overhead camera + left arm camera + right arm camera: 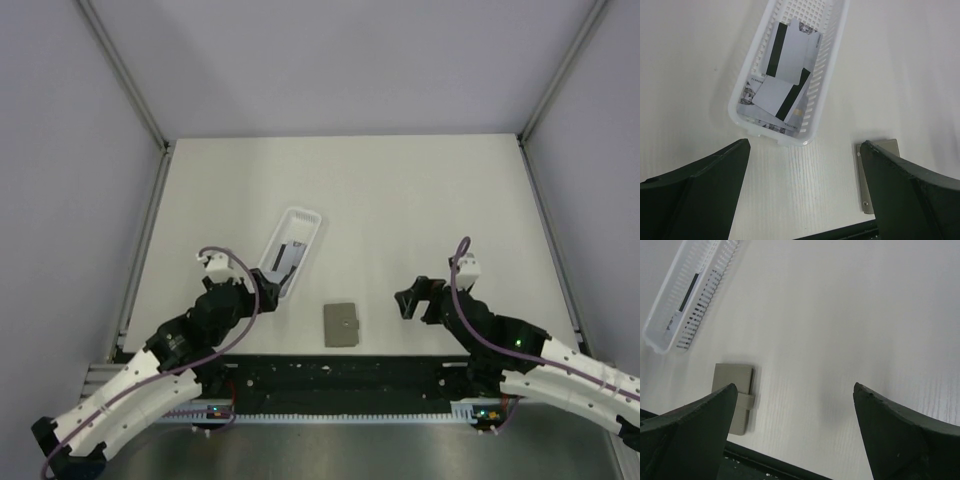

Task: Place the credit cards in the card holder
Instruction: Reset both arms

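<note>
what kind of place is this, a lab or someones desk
Most likely a robot lab test cell: a white table walled by pale panels on metal posts, two arms bolted at its near edge, a tray of credit cards and a card holder laid out.

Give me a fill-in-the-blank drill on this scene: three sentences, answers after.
1. The credit cards lie in a tray whose colour is ____.
2. In the top view, the card holder lies to the tray's ____.
3. The jaws of the left gripper and the right gripper both stand ____, holding nothing.
Missing words: white; right; open.
</note>
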`<state>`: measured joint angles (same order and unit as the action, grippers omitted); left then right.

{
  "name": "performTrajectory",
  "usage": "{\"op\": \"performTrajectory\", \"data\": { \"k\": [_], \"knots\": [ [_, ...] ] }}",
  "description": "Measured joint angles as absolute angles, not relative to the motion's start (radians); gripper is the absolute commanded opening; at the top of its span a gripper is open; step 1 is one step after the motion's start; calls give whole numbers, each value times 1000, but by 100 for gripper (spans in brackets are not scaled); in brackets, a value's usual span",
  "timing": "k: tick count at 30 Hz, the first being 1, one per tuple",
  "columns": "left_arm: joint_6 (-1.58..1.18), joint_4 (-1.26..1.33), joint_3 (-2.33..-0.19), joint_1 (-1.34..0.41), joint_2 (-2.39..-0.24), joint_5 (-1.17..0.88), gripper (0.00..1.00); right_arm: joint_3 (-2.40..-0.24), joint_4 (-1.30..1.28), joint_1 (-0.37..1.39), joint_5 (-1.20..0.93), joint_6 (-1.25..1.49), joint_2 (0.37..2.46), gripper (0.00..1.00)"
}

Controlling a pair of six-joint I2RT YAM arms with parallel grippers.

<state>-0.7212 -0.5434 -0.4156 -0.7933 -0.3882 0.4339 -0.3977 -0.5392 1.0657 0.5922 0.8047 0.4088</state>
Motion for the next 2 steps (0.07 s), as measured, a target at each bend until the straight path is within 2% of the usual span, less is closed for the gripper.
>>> {"op": "performTrajectory", "data": {
  "k": [2],
  "knots": [
    [-720,-543,-416,-793,-389,431,99,-398,-540,1066,598,804,409,99]
  ]
}}
